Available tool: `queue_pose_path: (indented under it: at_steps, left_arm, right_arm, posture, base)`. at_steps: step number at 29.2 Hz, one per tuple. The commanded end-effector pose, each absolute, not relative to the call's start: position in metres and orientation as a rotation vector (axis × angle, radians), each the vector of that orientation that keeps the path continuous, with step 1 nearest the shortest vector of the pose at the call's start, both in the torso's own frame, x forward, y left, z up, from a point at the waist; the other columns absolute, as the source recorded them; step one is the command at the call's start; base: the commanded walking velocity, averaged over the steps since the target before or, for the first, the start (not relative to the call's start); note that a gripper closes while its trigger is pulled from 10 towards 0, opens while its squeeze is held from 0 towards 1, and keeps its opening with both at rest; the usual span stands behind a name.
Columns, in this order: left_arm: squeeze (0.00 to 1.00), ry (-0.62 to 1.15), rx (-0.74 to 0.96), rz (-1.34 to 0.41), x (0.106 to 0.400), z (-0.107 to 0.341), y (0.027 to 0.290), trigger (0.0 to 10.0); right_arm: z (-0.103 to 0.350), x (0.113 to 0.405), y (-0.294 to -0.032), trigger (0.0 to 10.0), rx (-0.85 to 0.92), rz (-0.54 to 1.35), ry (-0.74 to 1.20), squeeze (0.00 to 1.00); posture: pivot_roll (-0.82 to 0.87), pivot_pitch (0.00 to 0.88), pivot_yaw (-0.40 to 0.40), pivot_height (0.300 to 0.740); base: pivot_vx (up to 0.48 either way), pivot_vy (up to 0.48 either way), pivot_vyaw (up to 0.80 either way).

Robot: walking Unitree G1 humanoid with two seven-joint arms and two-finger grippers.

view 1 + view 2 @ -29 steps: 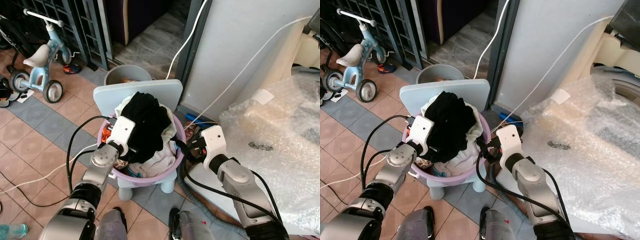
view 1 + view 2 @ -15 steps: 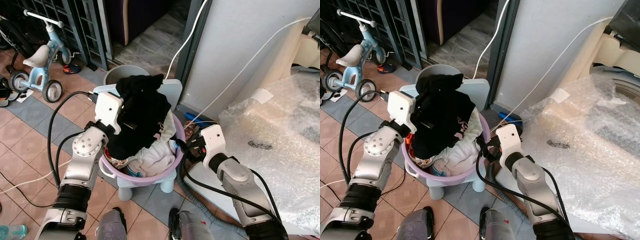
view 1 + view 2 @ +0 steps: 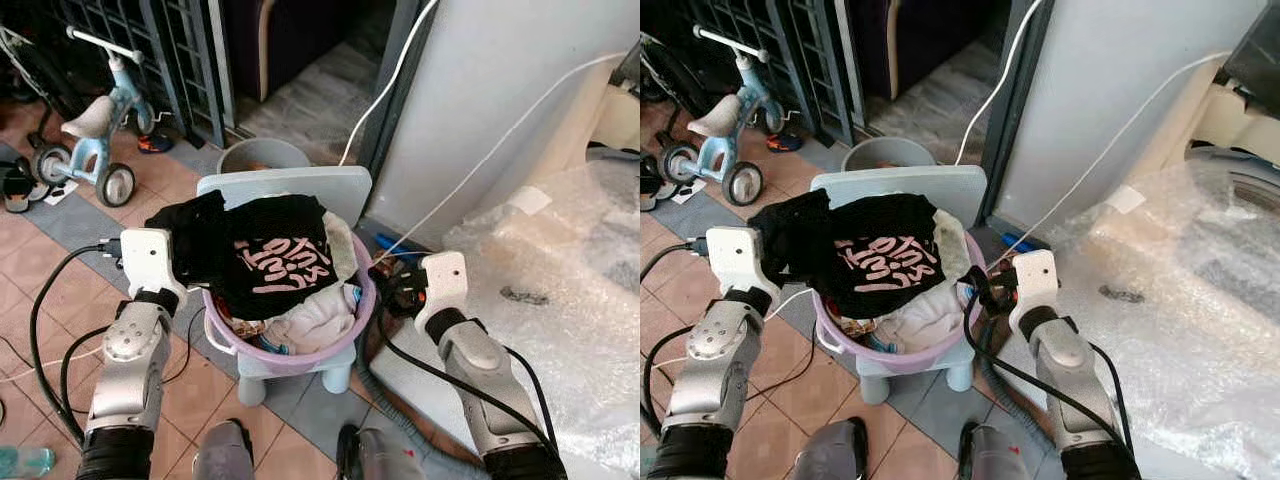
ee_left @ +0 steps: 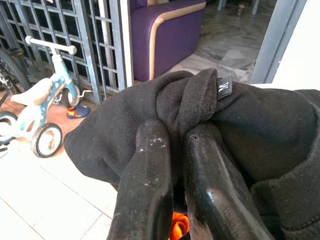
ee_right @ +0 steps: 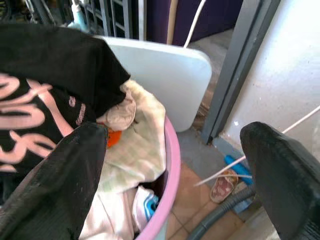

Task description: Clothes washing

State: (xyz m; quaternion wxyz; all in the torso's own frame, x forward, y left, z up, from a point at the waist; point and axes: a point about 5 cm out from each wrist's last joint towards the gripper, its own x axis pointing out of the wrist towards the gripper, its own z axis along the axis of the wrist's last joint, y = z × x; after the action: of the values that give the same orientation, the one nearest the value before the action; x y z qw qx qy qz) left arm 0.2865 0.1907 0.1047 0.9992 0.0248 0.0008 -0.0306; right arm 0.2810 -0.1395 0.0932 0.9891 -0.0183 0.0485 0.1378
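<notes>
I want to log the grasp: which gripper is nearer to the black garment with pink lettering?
Left. The left gripper has its fingers shut on the black garment with pink lettering. The right gripper is open beside the round purple plastic basin, not touching the garment.

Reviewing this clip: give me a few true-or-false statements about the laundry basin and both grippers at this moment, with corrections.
1. The left gripper is shut on the black garment. True.
2. The right gripper grips the basin's rim. False: it is open beside the purple basin, holding nothing.
3. The basin sits on a pale plastic chair. True.
4. The black garment bears pink lettering. True.
5. The tricycle stands on the robot's right. False: it is to its left, by the metal grille.
</notes>
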Motion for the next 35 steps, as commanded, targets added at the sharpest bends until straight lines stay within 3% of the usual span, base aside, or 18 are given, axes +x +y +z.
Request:
queue_pose_path:
  at_steps: [1,5,6,7,9,11,12,14,20,35]
  left_arm:
    - [0.00,-0.016,0.082,-0.097,0.289,0.112,0.176,0.0]
    - [0.00,-0.024,0.106,-0.104,0.290,0.113,0.168,0.7]
    - [0.00,-0.031,0.112,-0.113,0.290,0.114,0.166,1.3]
    - [0.00,-0.031,0.106,-0.115,0.289,0.114,0.165,0.8]
    - [0.00,-0.024,0.091,-0.122,0.288,0.112,0.162,2.1]
    - [0.00,-0.022,0.092,-0.124,0.288,0.112,0.160,2.0]
    - [0.00,-0.023,0.095,-0.129,0.288,0.113,0.159,3.3]
    - [0.00,-0.021,0.101,-0.135,0.289,0.112,0.157,10.0]
    - [0.00,-0.004,0.098,-0.132,0.291,0.111,0.156,10.0]
    - [0.00,0.011,0.102,-0.126,0.293,0.111,0.155,10.0]
  right_arm:
    - [0.108,0.290,-0.148,10.0,-0.053,0.209,0.019,0.00]
    - [0.117,0.295,-0.150,10.0,-0.085,0.189,-0.027,0.00]
    - [0.117,0.296,-0.151,10.0,-0.094,0.187,-0.034,0.00]
    - [0.116,0.295,-0.152,10.0,-0.101,0.180,-0.033,0.00]
    - [0.114,0.294,-0.155,10.0,-0.107,0.166,-0.028,0.00]
    - [0.113,0.294,-0.156,10.0,-0.100,0.158,-0.024,0.00]
    - [0.112,0.294,-0.156,10.0,-0.097,0.156,-0.021,0.00]
    - [0.112,0.293,-0.154,10.0,-0.098,0.158,-0.022,0.00]
    - [0.113,0.294,-0.154,10.0,-0.098,0.153,-0.023,0.00]
    - [0.112,0.293,-0.155,10.0,-0.109,0.152,-0.030,0.00]
  posture:
    - [0.06,0.065,-0.044,0.740]
    - [0.06,0.065,-0.045,0.740]
    - [0.06,0.063,-0.046,0.740]
    - [0.06,0.062,-0.048,0.740]
    - [0.06,0.059,-0.050,0.740]
    - [0.06,0.069,-0.051,0.740]
    - [0.06,0.069,-0.051,0.740]
    - [0.05,0.068,-0.050,0.740]
    - [0.05,0.073,-0.049,0.740]
    - [0.05,0.074,-0.049,0.740]
  base:
    - [0.000,0.000,0.00]
    - [0.000,0.000,0.00]
    - [0.000,0.000,0.00]
    - [0.000,0.000,0.00]
    - [0.000,0.000,0.00]
    - [0.000,0.000,0.00]
    - [0.000,0.000,0.00]
    - [0.000,0.000,0.00]
    - [0.000,-0.041,-0.57]
    - [-0.099,-0.248,0.00]
